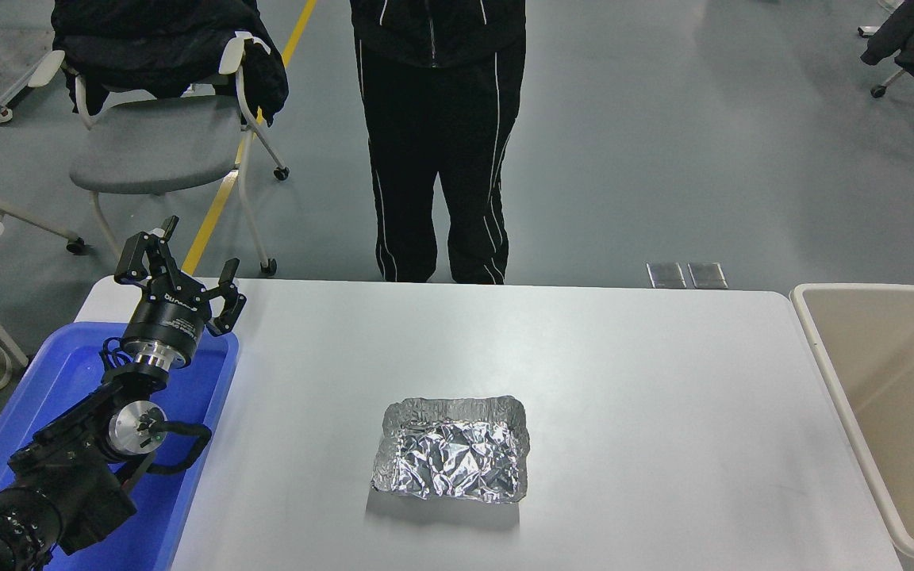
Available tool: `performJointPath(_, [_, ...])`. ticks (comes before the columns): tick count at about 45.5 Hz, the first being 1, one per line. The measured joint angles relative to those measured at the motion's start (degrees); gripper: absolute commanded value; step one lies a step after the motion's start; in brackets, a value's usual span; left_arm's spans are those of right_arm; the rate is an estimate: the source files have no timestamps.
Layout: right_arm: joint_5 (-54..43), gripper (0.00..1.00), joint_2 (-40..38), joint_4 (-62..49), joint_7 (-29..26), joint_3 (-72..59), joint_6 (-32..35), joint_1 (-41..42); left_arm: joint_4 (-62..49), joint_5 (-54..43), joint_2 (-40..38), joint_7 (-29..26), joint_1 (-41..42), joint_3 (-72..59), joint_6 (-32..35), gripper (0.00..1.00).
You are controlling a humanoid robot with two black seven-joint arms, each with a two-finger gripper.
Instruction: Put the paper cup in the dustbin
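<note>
Beige dustbin [862, 373] stands beside table's right edge.

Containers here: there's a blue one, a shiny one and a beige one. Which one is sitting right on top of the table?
The crinkly silver foil tray. It sits on the white table; the blue tub is at its left end, the beige dustbin at its right end.

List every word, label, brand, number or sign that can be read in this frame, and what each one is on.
White print on the body of the left gripper: there, but too small and slanted to read.
Foil tray, blue tub, dustbin, table: no print seen.
The person's black clothes: white stripes only, no words.
The yellow line on the floor: a plain stripe, no text.
</note>
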Motion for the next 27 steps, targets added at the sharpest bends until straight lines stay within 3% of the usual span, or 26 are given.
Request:
performJointPath(11, [0.0, 0.99, -6.8, 6.1, -0.1, 16.5, 2.3, 10.5, 0.0, 0.0, 0.0, 0.0, 0.0, 0.0, 0.0, 1.0])
performJointPath(27, [-0.6, 0.99, -16.3, 18.9, 0.1, 25.6, 3.8, 20.8, 0.0, 0.0, 0.0, 0.0, 0.0, 0.0, 0.0, 1.0])
